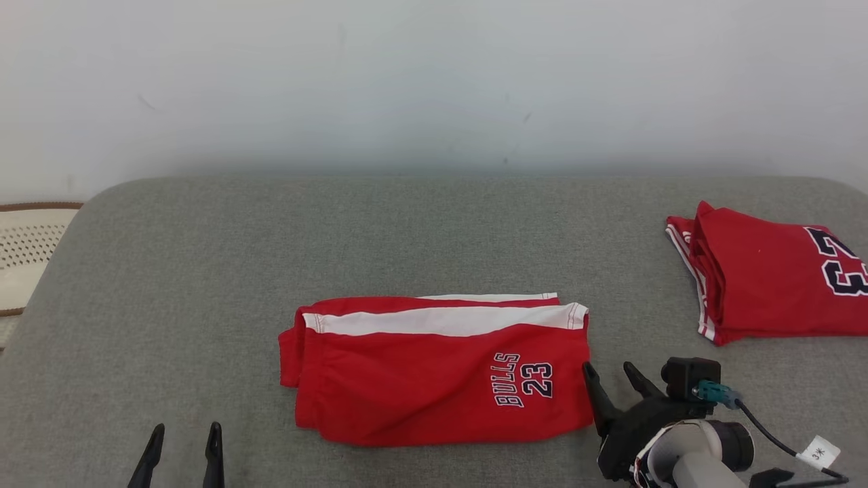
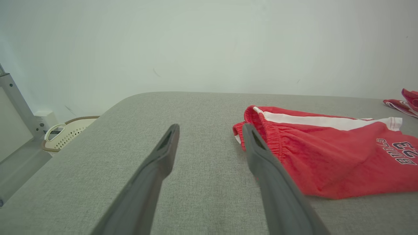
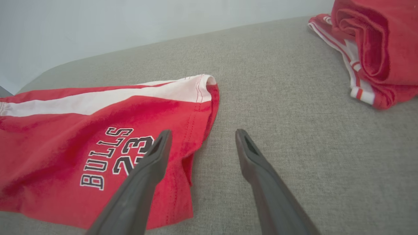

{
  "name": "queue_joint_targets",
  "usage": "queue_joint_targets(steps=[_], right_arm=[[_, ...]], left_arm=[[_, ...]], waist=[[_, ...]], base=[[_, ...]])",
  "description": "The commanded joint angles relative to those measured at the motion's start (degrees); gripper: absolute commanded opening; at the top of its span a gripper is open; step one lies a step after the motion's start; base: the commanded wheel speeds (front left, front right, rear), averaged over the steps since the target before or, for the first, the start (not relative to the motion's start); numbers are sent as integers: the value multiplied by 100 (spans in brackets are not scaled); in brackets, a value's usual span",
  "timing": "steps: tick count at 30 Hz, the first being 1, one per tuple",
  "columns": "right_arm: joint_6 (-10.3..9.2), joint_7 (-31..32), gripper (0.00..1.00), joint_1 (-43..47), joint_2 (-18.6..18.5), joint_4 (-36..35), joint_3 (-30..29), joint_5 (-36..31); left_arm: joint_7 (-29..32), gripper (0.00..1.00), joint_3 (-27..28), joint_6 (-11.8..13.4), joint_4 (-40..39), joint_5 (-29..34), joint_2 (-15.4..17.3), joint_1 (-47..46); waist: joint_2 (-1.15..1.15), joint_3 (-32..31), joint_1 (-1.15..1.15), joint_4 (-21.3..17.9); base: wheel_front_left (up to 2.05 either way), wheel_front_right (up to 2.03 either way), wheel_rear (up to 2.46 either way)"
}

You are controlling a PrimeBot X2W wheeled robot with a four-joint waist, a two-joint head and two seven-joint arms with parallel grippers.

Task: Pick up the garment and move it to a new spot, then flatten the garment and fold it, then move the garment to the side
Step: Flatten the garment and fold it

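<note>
The garment [image 1: 441,373] is a pair of red shorts with a white side stripe and "BULLS 23" print, folded in half and lying flat on the grey padded table [image 1: 434,237]. My right gripper [image 1: 614,371] stands open just off its right hem, one finger over the hem edge [image 3: 199,140] in the right wrist view. My left gripper [image 1: 184,434] is open at the lower left, apart from the waistband end [image 2: 261,130]. Nothing sits between either pair of fingers.
A second red garment [image 1: 766,274] with a "23" lies folded at the table's right edge, also in the right wrist view [image 3: 375,49]. A cream perforated basket [image 1: 27,251] stands beyond the table's left edge. A white wall runs behind.
</note>
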Motion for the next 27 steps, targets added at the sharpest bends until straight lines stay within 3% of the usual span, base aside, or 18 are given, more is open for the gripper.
queue_joint_targets(steps=[1,5,14,19,21,22,23,24,25,26,27], right_arm=[[-2,-48,100,-157,30,200,41,96],[-2,25,100,-626,81,930,218,346],[-2,307,100,-1332,65,1872,379,785],[0,232,100,-1465,219,1961,577,1102],[0,209,86,-1468,263,1923,696,1261],[0,223,60,-1459,291,1896,753,1365],[0,260,47,-1452,303,1880,813,1440],[0,294,39,-1459,294,1880,884,1496],[0,302,38,-1475,271,1881,949,1547],[0,285,27,-1489,260,1870,1011,1599],[0,268,0,-1500,250,1860,1071,1658]], left_arm=[[-19,100,-9,-1,24,12,18,-57],[-19,100,-90,-37,38,18,-5,-155],[-19,100,-196,-57,58,6,-33,-368],[-19,100,-165,-57,114,-5,-35,-436],[-19,100,-151,-55,117,-4,-36,-442],[-19,100,-140,-59,119,-7,-34,-446],[-19,100,-134,-60,126,-5,-32,-450],[-19,100,-131,-61,134,-1,-34,-461],[-19,100,-130,-63,140,4,-34,-477],[-19,100,-128,-64,146,10,-34,-496],[-19,100,-130,-65,148,15,-36,-513]], waist=[[0,80,-1,97],[0,246,-1,258],[0,550,-1,487],[0,638,-1,558],[0,652,-1,563],[0,656,-1,561],[0,659,-1,555],[0,660,-1,549],[0,664,-1,543],[0,667,-1,536],[0,669,-1,530]], base=[[0,0,0],[0,0,0],[0,0,0],[0,0,0],[0,0,0],[0,0,0],[0,0,0],[0,0,0],[0,0,0],[0,0,0],[0,0,0]])
